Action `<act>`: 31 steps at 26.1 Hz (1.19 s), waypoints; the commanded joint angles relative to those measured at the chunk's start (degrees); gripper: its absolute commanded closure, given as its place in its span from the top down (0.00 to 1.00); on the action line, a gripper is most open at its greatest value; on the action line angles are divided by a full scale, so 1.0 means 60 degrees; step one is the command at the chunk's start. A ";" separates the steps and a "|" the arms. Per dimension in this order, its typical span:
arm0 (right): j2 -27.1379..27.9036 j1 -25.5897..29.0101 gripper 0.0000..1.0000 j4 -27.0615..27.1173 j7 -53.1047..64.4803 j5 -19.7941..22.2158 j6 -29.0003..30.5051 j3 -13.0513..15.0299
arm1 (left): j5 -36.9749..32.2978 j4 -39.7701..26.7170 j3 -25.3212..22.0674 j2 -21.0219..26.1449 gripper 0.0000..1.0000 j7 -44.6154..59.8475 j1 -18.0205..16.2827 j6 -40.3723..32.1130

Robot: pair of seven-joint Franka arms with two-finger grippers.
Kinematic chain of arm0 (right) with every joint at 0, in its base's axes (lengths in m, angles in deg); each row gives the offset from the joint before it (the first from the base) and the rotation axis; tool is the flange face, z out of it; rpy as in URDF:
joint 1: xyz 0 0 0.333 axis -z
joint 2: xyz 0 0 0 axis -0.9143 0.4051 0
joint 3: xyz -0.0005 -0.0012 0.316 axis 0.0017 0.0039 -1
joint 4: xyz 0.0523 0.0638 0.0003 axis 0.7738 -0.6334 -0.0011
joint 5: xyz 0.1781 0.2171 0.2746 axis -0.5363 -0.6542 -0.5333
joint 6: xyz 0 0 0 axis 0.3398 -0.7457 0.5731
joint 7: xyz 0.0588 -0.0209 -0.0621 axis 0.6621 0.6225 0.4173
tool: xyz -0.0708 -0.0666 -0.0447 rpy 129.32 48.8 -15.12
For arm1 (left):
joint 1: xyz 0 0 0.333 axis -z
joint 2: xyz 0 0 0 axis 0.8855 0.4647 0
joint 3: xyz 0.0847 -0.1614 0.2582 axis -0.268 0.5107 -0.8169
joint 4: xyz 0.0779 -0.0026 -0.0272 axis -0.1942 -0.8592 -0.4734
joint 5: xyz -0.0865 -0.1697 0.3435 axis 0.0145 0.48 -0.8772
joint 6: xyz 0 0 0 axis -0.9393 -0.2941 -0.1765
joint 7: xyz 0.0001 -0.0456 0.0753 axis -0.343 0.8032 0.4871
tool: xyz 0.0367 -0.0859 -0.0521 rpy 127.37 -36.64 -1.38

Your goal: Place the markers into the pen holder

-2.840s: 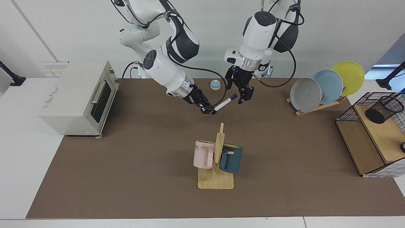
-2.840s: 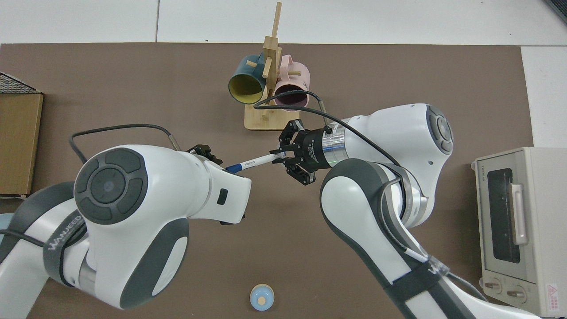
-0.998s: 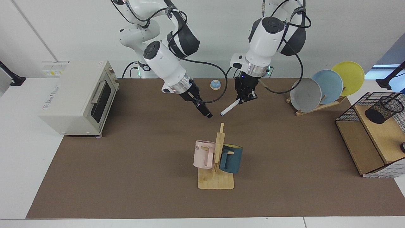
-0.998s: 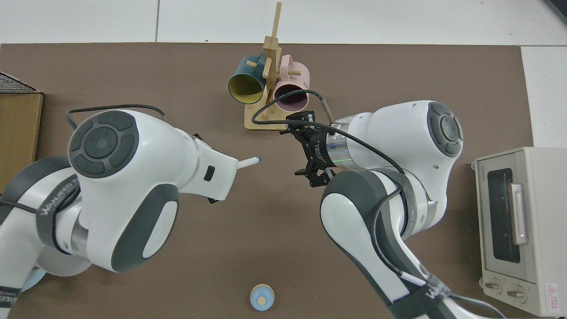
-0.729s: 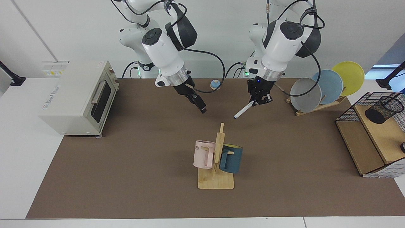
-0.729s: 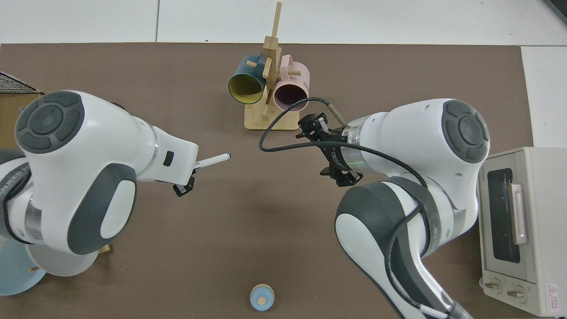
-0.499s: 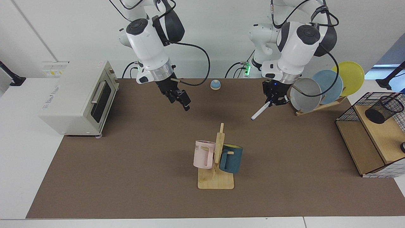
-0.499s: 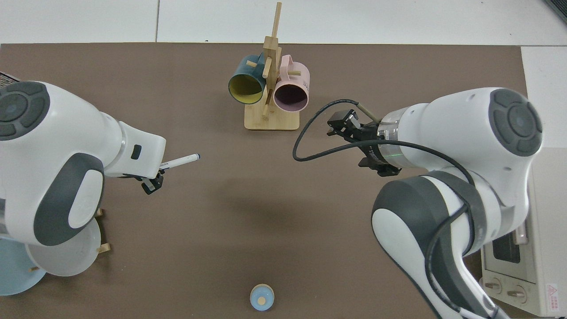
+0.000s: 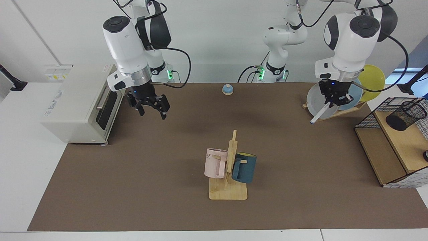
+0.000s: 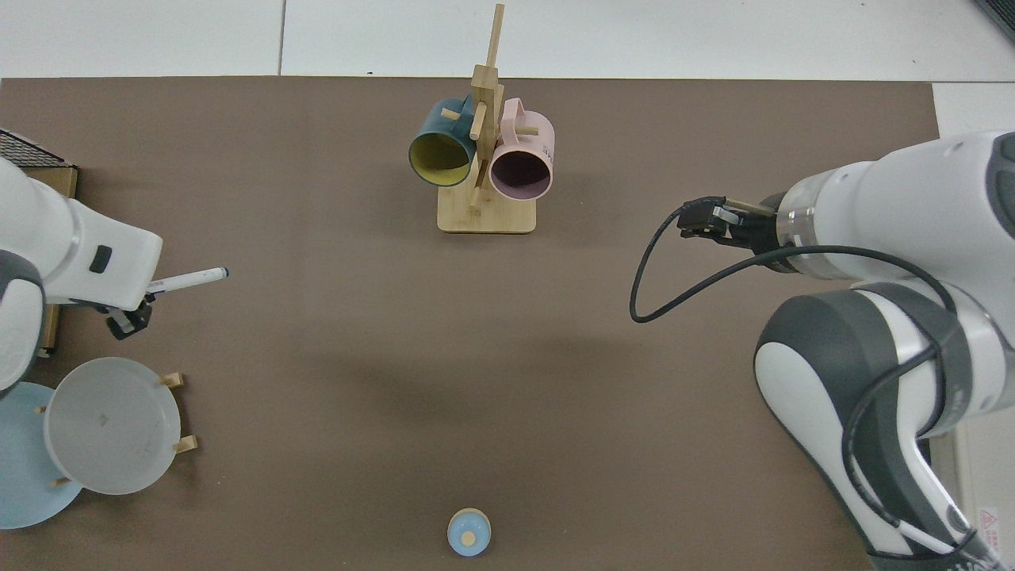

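The left gripper [image 9: 335, 100], clamped on the slim white blue-capped marker [image 9: 318, 113], hangs at 9 o'clock of the empty black wire-mesh pen holder [image 9: 406, 115] (insertion pending); the right gripper [image 9: 151, 106] waits, fingers apart.

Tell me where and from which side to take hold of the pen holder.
Grip the pen holder by its solid rim, one finger inside the mouth and one outside. It lies tilted on the wooden shelf of the wire basket, mouth facing up and away from the table's middle, so come from that open side. The left gripper holds the marker.
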 commanded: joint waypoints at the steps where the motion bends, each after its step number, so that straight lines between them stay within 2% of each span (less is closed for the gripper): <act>1: -0.0257 0.0646 1.00 -0.0059 0.1833 0.0665 -0.0257 -0.0106 | -0.0750 0.0545 0.0114 0.0160 0.00 -0.2136 -0.0997 -0.0331; 5: -0.0388 0.1042 1.00 -0.0044 0.2815 0.0709 -0.0344 -0.0091 | -0.1087 0.0881 0.0114 0.0189 0.00 -0.3340 -0.1788 -0.0228; 8: -0.0432 0.1175 1.00 -0.0029 0.3314 0.0709 -0.0651 -0.0077 | -0.1526 0.1014 0.0114 0.0160 0.00 -0.4057 -0.1995 -0.0243; 10: -0.0447 0.1219 1.00 0.0043 0.3738 0.0709 -0.1220 -0.0033 | -0.1965 0.1131 0.0114 0.0145 0.00 -0.4541 -0.2010 -0.0243; 13: -0.0433 0.1380 1.00 0.0730 0.4514 0.0739 -0.2625 0.0026 | -0.2537 0.1365 0.0099 0.0160 0.00 -0.4967 -0.2039 -0.0316; 16: -0.0447 0.1424 1.00 0.0923 0.5101 0.0695 -0.3419 0.0055 | -0.3020 0.1570 0.0099 0.0189 0.00 -0.5245 -0.2228 -0.0272; 22: -0.0696 0.1453 1.00 0.0879 0.5029 0.0446 -0.3421 0.0011 | -0.3928 0.1776 0.0114 0.0365 0.00 -0.5670 -0.2742 0.0210; 31: -0.0784 0.1409 1.00 0.0776 0.5014 0.0343 -0.3435 -0.0004 | -0.4866 0.1952 -0.0062 0.0774 0.00 -0.6901 -0.2786 0.1469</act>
